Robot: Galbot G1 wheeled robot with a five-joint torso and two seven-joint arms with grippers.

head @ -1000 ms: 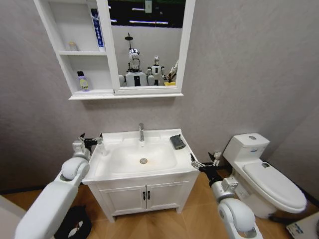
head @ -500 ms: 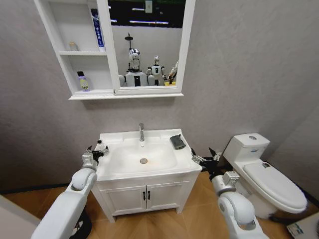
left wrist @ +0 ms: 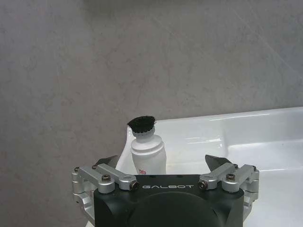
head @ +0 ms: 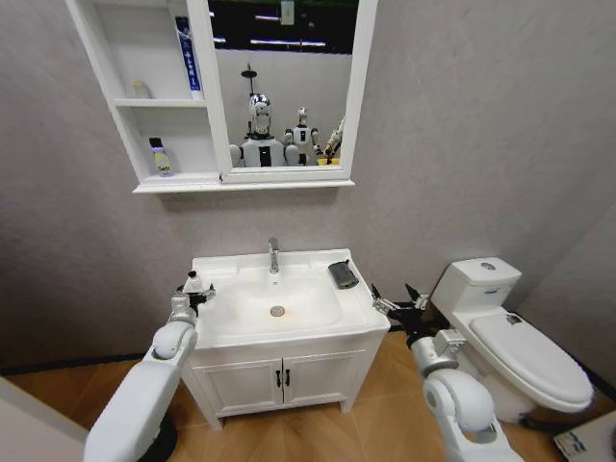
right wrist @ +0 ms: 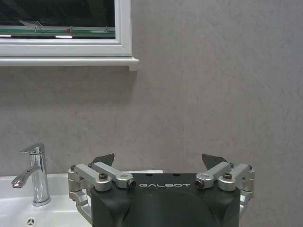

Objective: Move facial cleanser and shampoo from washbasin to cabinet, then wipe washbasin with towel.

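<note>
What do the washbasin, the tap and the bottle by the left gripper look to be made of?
Washbasin: glossy white ceramic, going by its sheen. Tap: polished chromed metal, mirror-bright. Bottle: probably smooth white plastic with a dark cap, in front of the open left gripper.

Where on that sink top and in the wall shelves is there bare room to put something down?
The washbasin is bare along its front rim and right of the tap up to the towel. Its left back corner is crowded: a white bottle stands there with the open left gripper at it. In the cabinet, the upper compartment is mostly bare beside a small object.
</note>
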